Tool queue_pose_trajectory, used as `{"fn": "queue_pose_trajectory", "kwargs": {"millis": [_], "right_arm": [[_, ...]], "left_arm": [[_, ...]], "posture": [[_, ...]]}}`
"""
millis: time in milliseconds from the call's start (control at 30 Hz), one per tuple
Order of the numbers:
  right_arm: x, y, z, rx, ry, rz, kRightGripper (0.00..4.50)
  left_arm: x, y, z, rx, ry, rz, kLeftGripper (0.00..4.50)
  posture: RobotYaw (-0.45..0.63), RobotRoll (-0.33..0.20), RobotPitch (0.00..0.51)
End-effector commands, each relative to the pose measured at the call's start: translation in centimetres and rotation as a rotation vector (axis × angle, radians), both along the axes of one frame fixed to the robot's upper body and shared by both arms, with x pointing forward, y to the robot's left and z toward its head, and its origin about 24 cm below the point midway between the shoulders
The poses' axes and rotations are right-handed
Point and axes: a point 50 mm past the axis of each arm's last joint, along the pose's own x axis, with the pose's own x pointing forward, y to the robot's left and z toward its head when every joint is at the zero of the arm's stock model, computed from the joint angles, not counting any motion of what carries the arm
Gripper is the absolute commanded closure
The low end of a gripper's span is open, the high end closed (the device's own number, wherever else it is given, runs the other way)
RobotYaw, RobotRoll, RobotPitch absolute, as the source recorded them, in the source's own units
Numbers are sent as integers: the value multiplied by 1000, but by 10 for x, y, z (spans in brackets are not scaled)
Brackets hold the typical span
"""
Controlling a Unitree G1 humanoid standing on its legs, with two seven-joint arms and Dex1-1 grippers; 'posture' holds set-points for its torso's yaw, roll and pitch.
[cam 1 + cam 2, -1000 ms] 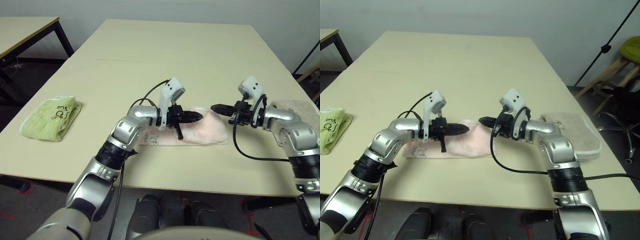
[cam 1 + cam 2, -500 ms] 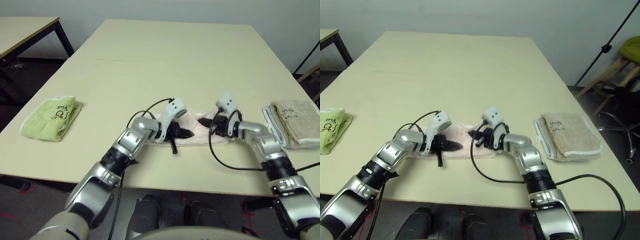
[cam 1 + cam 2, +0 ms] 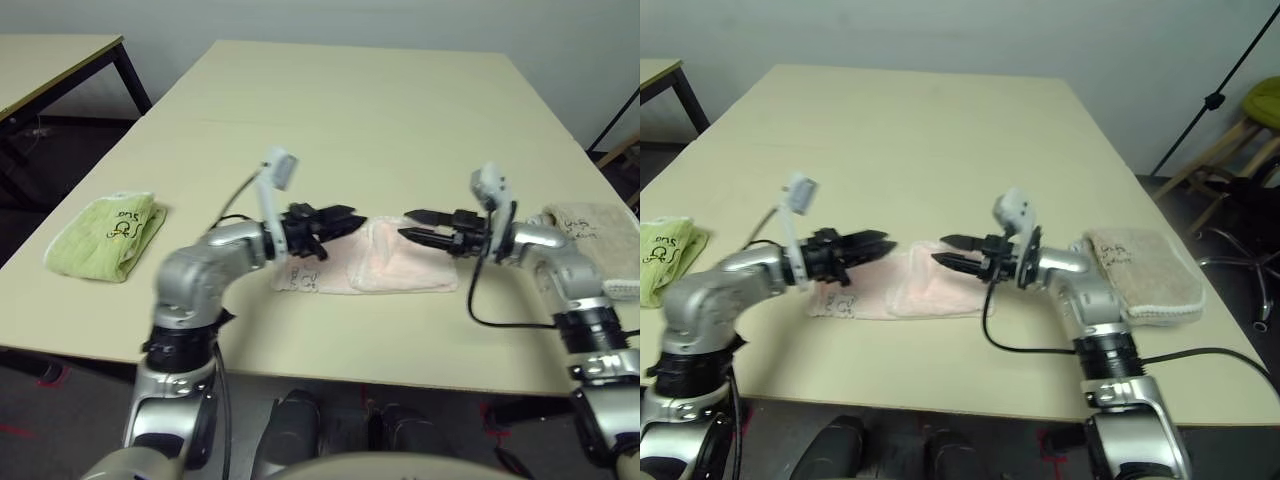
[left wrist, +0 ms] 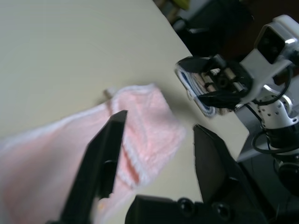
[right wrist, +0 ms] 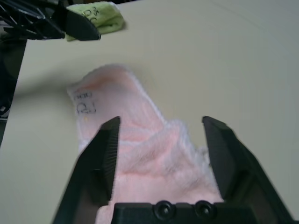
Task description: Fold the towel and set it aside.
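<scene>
Hovering over the near part of the table (image 3: 350, 110), my two grippers face each other above the towel (image 3: 385, 268), and neither has hold of anything. The pale pink towel lies flat between them as a folded strip, its white edging showing along the side and a small printed logo at the end nearer my left arm. My left gripper (image 3: 340, 220) points roughly level toward the right one, its black fingers (image 4: 100, 163) spread well apart with only cloth and table showing through the gap; it hangs above the logo end and is not touching the cloth. My right gripper (image 3: 418, 226) points back toward it, fingers (image 5: 105, 154) likewise parted and empty, poised over the other end of the towel, where the terry is bunched into soft folds. A black cable loops from my right wrist down to the tabletop in front of the towel. Well off to my left, a lime-green towel (image 3: 103, 235) sits folded on the table near its edge, and just beyond my right forearm a beige folded towel (image 3: 1140, 270) lies near the right edge, apart from the pink one.
</scene>
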Motion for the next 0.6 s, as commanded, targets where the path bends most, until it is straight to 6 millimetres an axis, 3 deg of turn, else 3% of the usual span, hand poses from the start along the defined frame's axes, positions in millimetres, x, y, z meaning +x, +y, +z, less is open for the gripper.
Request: {"fn": "queue_pose_trajectory", "kwargs": {"millis": [33,67,267,400,600], "right_arm": [[4,-6,7,-3,-29,32,0],[6,-7,8,-4,-36,36,0],[10,-9,14,-17,-59,106,0],[9,-14,17,-48,-52,132,0],[0,-23,28,-60,-54,173,0]], "left_arm": [[-23,11,-7,-41,111,39,411],[-28,15,-12,-44,138,51,69],[-58,27,-38,8,283,97,25],[-63,28,-49,-37,348,178,25],[-62,21,-45,-142,368,197,25]], "posture": [[283,0,96],[301,0,94],[323,0,89],[324,0,90],[306,0,100]]}}
